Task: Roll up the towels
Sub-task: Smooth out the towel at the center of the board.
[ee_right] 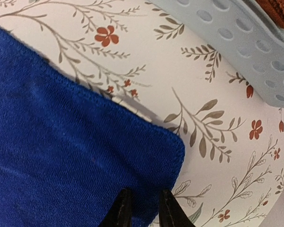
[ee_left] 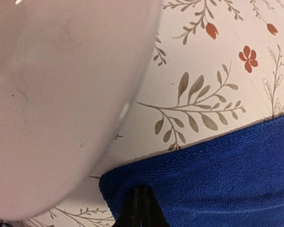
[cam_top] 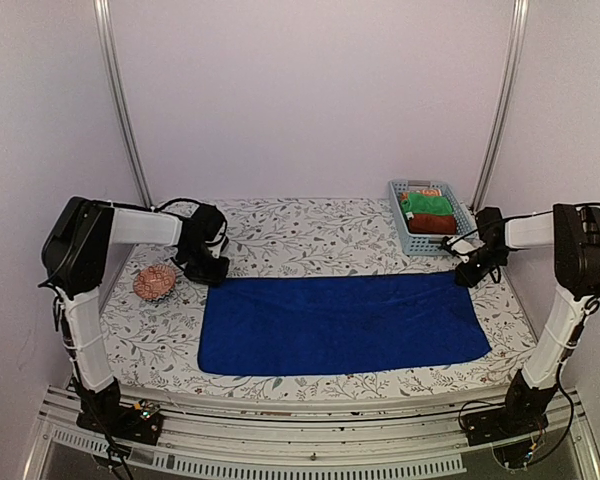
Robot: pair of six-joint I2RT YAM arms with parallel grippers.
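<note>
The royal blue towel [cam_top: 345,322] lies spread flat across the middle of the table. My left gripper [cam_top: 212,277] is down at its far left corner. In the left wrist view the black tips [ee_left: 141,208] are pressed together with the blue cloth [ee_left: 217,179] lying flat round them. My right gripper [cam_top: 467,277] is at the far right corner. Its narrow-set tips [ee_right: 143,208] have blue cloth [ee_right: 75,142] between them, and that corner casts a shadow on the table. The brick-red towel [cam_top: 435,224] lies in the basket; one edge [ee_right: 279,12] shows in the right wrist view.
A pale blue perforated basket [cam_top: 412,243] stands at the back right, just behind my right gripper, and also holds a green cloth [cam_top: 427,205]. Its wall [ee_right: 236,42] is close in the right wrist view. An orange patterned bowl [cam_top: 155,282] sits left of the towel.
</note>
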